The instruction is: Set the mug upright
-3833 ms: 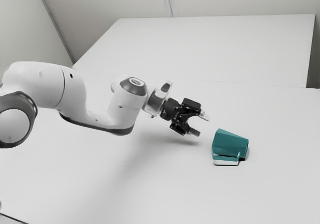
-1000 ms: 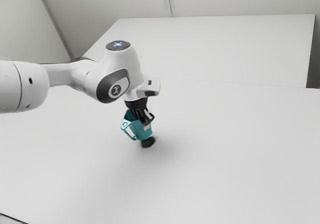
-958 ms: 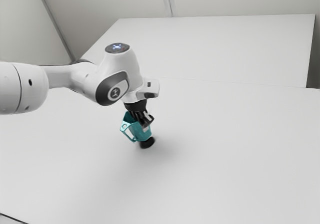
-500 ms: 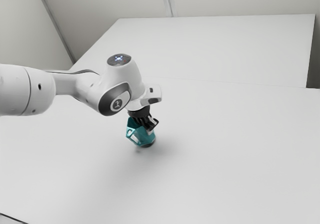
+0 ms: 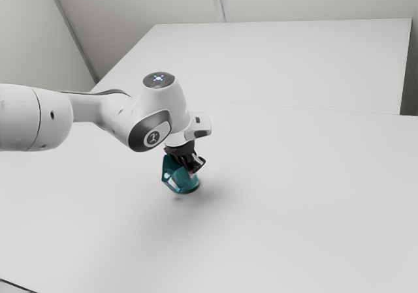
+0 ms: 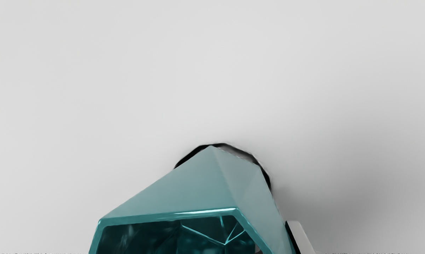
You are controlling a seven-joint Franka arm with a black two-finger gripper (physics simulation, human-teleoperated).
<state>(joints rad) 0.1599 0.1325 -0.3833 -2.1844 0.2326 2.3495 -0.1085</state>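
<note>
Across the pale desk [image 5: 294, 188] reaches the white arm [image 5: 160, 107], its black gripper [image 5: 191, 167] closed on the teal mug's wall. The mug [image 5: 185, 181] leans mouth-up, low at the desk—contact unclear—handle toward the exterior view's left. The arm's round joint emblem [image 5: 153, 138] is too small to read—blue marks [image 5: 158, 79] light its top cap.

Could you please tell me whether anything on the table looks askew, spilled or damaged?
Only the teal mug looks a little askew: under my tool, it seems to lean, its open end toward the exterior view's left and its base toward the right. I see no spill or damage.
</note>
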